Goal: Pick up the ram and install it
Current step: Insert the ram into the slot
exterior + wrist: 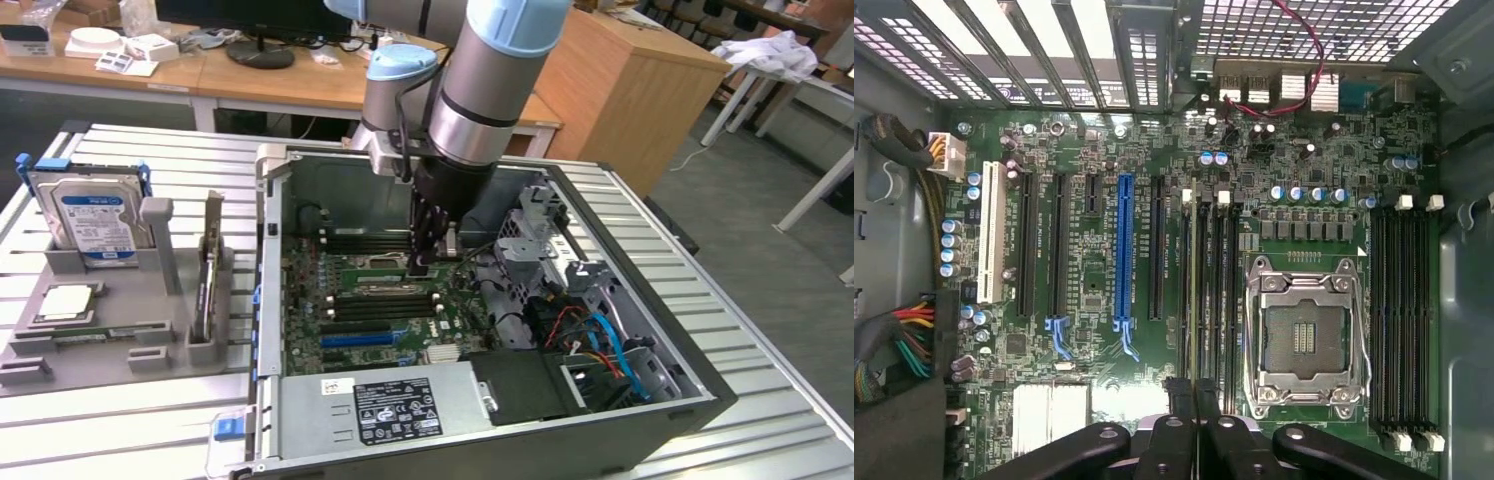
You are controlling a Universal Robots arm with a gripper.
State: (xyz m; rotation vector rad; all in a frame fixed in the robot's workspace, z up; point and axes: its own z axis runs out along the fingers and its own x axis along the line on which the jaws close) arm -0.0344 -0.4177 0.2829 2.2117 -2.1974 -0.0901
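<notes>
My gripper [430,262] reaches down into the open computer case [694,390], low over the motherboard [400,330]. In the wrist view the gripper [1194,395] is shut on the ram [1194,290], a thin green stick seen edge-on. The stick runs along the bank of black memory slots [1219,290] beside the empty processor socket [1306,340]. It lines up with the slot second from the outer side. How deep it sits I cannot tell. In the exterior view the ram [451,248] shows as a green strip beside the fingers.
A second bank of memory slots [1402,320] lies on the socket's other side. Expansion slots, one of them blue [1123,250], and cable bundles [894,350] crowd the board. At the exterior view's left, a grey fixture [94,345] holds a hard drive [91,215] and another upright stick [211,270].
</notes>
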